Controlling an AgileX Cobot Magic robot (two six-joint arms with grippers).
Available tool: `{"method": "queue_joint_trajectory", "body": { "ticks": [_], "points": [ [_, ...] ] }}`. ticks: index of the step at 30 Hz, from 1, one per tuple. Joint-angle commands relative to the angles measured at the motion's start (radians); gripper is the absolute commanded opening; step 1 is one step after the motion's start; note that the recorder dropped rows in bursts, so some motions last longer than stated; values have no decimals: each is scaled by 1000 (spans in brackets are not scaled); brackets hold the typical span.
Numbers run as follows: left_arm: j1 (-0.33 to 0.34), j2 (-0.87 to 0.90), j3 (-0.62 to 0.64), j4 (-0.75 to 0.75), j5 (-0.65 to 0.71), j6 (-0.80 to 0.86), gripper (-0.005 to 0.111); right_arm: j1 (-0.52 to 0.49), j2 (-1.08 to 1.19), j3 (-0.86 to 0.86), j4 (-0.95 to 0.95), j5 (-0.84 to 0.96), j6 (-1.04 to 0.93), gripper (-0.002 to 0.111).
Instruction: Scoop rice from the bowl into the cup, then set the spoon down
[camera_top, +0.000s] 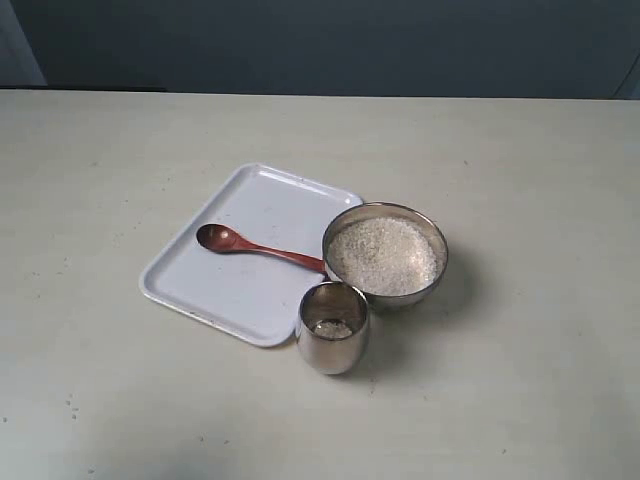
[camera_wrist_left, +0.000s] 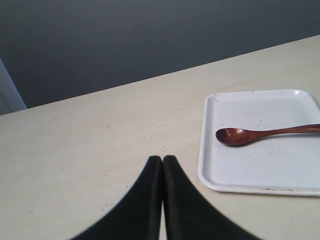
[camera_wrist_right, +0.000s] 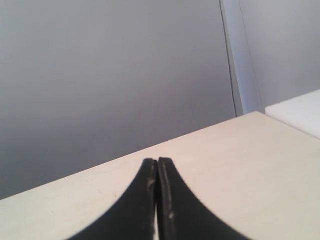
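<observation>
The reddish-brown spoon (camera_top: 250, 245) lies on the white tray (camera_top: 250, 210), its handle reaching toward the steel bowl (camera_top: 440, 255), which is heaped with white rice (camera_top: 385, 255). The steel cup (camera_top: 333, 340) stands just in front of the bowl, a little rice at its bottom. Neither arm shows in the exterior view. In the left wrist view my left gripper (camera_wrist_left: 162, 159) is shut and empty over bare table, with the spoon (camera_wrist_left: 250, 135) on the tray (camera_wrist_left: 260, 175) off to one side. My right gripper (camera_wrist_right: 157, 161) is shut and empty above bare tabletop.
The pale table (camera_top: 120, 400) stretches all round the tray, bowl and cup. A dark wall (camera_top: 320, 40) runs behind the table's far edge. In the right wrist view a grey wall and a pale vertical strip (camera_wrist_right: 240, 55) stand beyond the table's edge.
</observation>
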Motion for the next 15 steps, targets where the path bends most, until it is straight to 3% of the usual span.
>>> {"method": "queue_joint_trajectory", "body": {
  "ticks": [1, 15],
  "points": [
    [-5, -4, -2, -7, -15, -5, 1, -5, -6, 7, 101, 72, -5, -1],
    [-5, -4, -2, -7, -15, -5, 1, -5, -6, 7, 102, 75, -3, -1]
  ]
}}
